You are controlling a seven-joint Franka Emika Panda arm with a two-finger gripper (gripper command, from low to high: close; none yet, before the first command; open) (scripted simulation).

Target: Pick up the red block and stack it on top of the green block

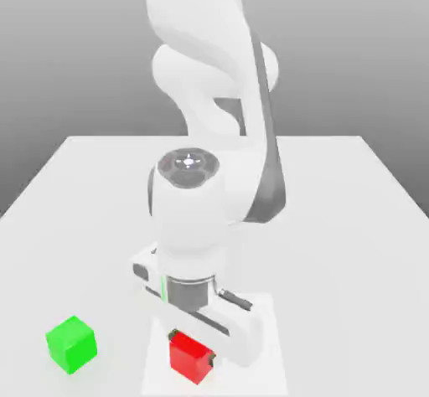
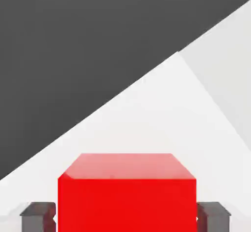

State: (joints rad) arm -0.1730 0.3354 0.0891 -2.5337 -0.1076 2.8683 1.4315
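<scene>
Gripper (image 2: pixel 126 216) closed on the red block (image 2: pixel 127 197), fingers (image 2: pixel 37 215) pressing its opposite flat sides; likely light, rigid, glossy-slick, best held mid-height; green block (image 1: pixel 71 344) well apart.

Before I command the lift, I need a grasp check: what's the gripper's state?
Gripper: shut on the red block, one finger against each side of it; block sits on the table.
</scene>
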